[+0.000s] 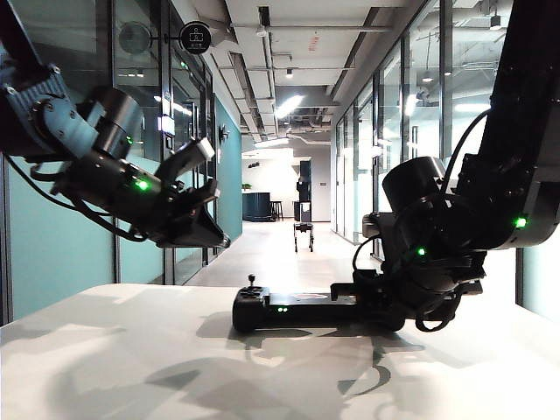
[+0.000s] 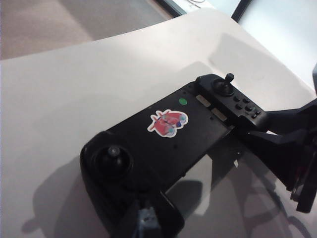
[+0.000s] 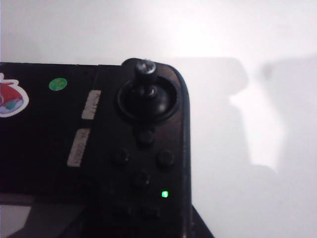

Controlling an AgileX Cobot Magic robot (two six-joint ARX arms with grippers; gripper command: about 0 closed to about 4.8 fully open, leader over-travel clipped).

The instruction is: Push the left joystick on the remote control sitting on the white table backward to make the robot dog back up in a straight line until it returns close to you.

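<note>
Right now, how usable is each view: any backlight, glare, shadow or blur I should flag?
Exterior view: bright corridor backlights the scene, so the remote control and both arms read as silhouettes; the robot dog is small and dim. Left wrist view: soft focus, shadows on the white table. Right wrist view: table washed out, right thumbstick blurred.

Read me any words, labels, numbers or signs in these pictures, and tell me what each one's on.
Nothing can be read.
White labels on the remote control: print too blurred.
Cartoon sticker on the remote control: picture only, no words.
Round hanging corridor sign: white symbol, text too small.
</note>
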